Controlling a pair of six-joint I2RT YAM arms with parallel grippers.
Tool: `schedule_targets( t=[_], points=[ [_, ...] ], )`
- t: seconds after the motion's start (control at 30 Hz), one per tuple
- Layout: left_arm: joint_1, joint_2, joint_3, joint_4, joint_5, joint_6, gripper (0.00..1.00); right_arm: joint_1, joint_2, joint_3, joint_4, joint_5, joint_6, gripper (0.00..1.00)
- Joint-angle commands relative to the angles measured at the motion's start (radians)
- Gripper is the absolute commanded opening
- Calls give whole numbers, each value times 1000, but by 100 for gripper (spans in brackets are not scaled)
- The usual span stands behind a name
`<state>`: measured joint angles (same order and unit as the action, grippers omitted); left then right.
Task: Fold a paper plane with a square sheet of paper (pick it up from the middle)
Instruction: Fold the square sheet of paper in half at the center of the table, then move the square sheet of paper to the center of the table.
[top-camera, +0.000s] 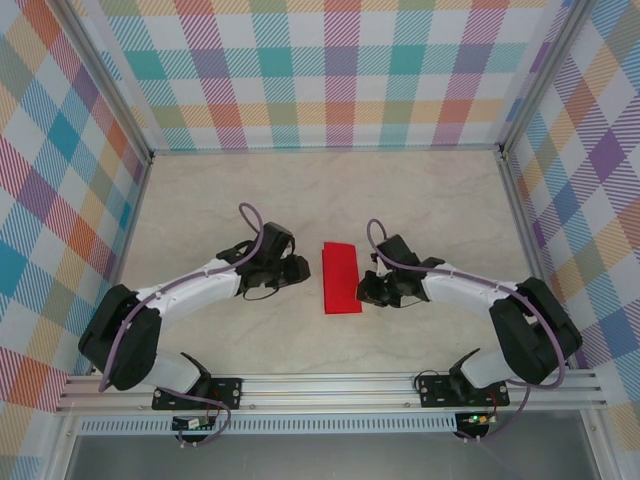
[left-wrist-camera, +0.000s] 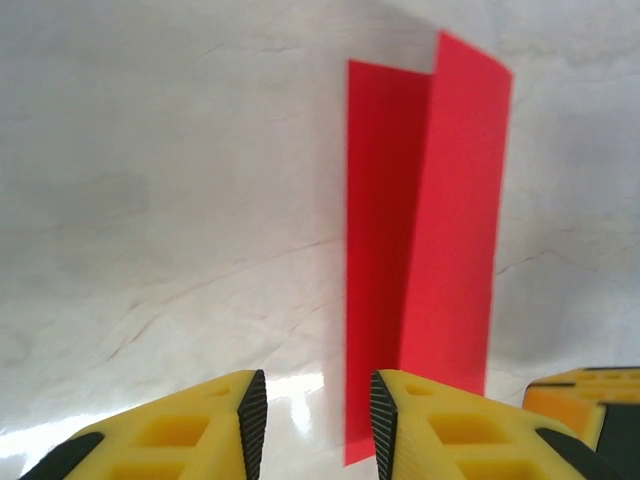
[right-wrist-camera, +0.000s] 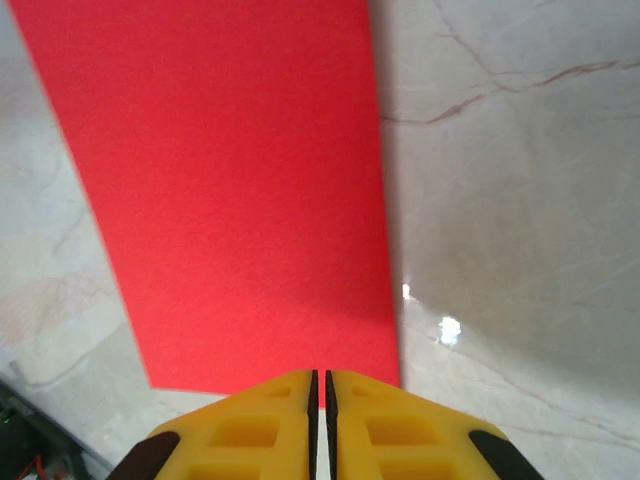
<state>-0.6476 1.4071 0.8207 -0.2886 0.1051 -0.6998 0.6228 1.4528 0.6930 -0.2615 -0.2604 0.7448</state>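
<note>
STEP: square sheet of paper (top-camera: 340, 277) half-folded | my left gripper (left-wrist-camera: 318, 410) slightly parted, right gripper (right-wrist-camera: 320, 385) closed | NEXT — flatten crease

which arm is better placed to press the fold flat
Likely right: the right tool, shut, meets the folded bright red paper sheet at its edge, while the left tool sits open beside it.

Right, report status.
Left gripper open beside the square sheet of paper. Right gripper shut at its edge. Sheet folded in half, between them. Nothing blocking.
</note>
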Motion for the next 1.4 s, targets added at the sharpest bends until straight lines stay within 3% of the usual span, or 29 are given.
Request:
schedule_targets(
  t=[0.0, 0.3, 0.83, 1.07, 1.2, 1.37],
  points=[
    [-7, -75, -63, -24, -49, -55, 37, 29, 62, 50, -47, 27, -2, 13],
    [-7, -186, -148, -44, -50, -82, 39, 106, 214, 119, -47, 21, 60, 12],
    [-7, -208, -181, -20, -69, -114, 37, 184, 421, 323, 188, 3, 281, 12],
    [-7, -208, -199, 71, -14, -151, 32, 147, 316, 369, 97, 43, 79, 13],
    [-7, -209, -191, 83, -2, -160, 30, 95, 395, 492, -67, 22, -43, 12],
    [-7, -213, -180, 81, 1, -168, 30, 85, 524, 679, -192, 91, -135, 12]
  ],
)
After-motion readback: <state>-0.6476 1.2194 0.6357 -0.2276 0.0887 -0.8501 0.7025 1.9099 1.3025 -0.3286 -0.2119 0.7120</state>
